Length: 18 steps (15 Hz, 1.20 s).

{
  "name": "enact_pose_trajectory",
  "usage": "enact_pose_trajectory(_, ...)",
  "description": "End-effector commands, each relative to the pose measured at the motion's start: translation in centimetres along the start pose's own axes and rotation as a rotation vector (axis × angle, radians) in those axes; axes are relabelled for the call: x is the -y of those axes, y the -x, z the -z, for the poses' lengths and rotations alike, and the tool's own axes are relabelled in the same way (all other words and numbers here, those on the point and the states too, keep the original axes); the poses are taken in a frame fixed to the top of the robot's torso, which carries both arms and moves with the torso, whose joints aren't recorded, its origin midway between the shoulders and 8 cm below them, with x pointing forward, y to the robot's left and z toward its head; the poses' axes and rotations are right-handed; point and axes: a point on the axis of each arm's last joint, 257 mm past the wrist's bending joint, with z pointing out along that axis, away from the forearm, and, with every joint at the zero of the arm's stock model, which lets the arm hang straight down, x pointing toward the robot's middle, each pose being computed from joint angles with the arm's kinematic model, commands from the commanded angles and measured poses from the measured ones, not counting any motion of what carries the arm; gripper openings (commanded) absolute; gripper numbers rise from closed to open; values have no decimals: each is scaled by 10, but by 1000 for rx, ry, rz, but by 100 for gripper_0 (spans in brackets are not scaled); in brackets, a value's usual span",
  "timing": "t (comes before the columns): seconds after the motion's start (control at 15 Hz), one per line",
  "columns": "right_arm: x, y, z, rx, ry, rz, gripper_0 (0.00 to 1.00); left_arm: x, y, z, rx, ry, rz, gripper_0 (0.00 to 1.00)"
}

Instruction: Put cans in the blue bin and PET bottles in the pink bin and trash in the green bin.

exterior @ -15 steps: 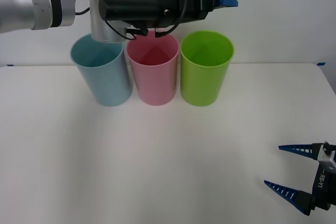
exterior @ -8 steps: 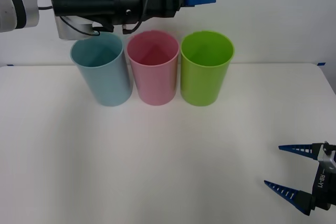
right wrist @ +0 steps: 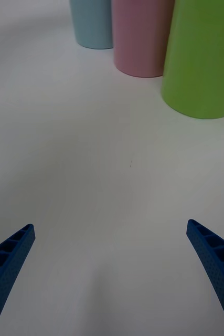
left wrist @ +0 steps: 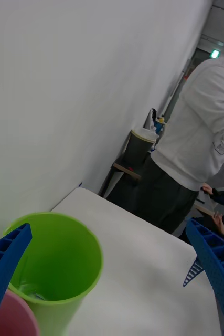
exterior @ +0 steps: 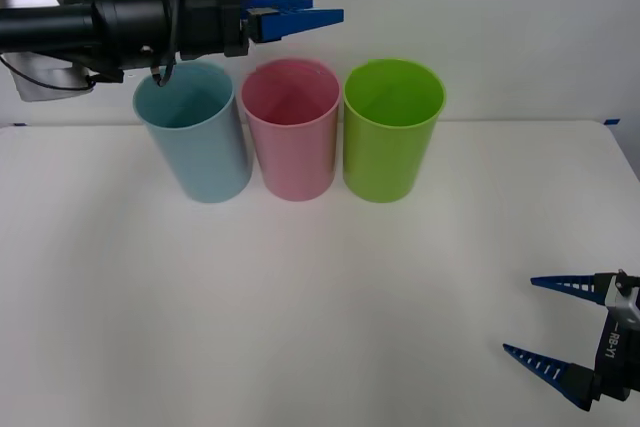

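Note:
Three tall bins stand in a row at the back of the table: the blue bin [exterior: 195, 137], the pink bin [exterior: 293, 132] and the green bin [exterior: 392, 132]. They also appear in the right wrist view as blue bin [right wrist: 93, 23], pink bin [right wrist: 140, 37] and green bin [right wrist: 203, 58]. My left gripper [exterior: 328, 10] hangs open and empty above the pink bin's rim, pointing right. In the left wrist view, the green bin [left wrist: 64, 262] holds a pale, see-through crumpled thing, seemingly the trash [left wrist: 30, 290]. My right gripper [exterior: 518, 315] rests open near the front right. Cans and PET bottles are out of view.
The white table [exterior: 320, 297] runs wide in front of the bins. A white wall [exterior: 500, 7] rises right behind them. Small blue tape marks sit at the table's back corners [exterior: 612, 121].
My left arm has drawn back to the left, its gripper going from above the green bin to above the pink bin. The right gripper has not moved.

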Motion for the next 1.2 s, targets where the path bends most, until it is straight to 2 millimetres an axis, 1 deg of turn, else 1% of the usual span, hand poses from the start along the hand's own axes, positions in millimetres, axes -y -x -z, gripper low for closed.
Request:
enact_pose_trajectory(0.07,0,0,0,0,0,0,100,0,-13,29,-3,0,-37,100)
enact_pose_trajectory(0.13,0,0,0,0,0,0,100,-1,-16,39,5,-14,-47,100)
enact_pose_trajectory(0.27,0,0,0,0,0,0,100,-14,-20,65,25,-16,-94,100)
enact_pose_trajectory(0.33,0,0,0,0,0,0,100,-17,-25,74,30,-15,-107,100)
enact_pose_trajectory(0.4,0,0,0,0,0,0,100,-21,-29,88,34,1,-122,100)
enact_pose_trajectory(0.47,0,0,0,0,0,0,100,-22,-31,98,41,6,-131,100)
enact_pose_trajectory(0.6,0,0,0,0,0,0,100,-28,-35,125,58,18,-165,100)
enact_pose_trajectory(0.73,0,0,0,0,0,0,100,-34,-42,146,63,48,-181,100)
enact_pose_trajectory(0.8,0,0,0,0,0,0,100,-33,-53,159,52,60,-173,100)
enact_pose_trajectory(0.87,0,0,0,0,0,0,100,-31,-60,166,46,61,-160,100)
enact_pose_trajectory(1.0,0,0,0,0,0,0,100,-25,-71,188,34,86,-149,100)
enact_pose_trajectory(1.2,0,0,0,0,0,0,100,-4,-87,211,19,102,-140,100)
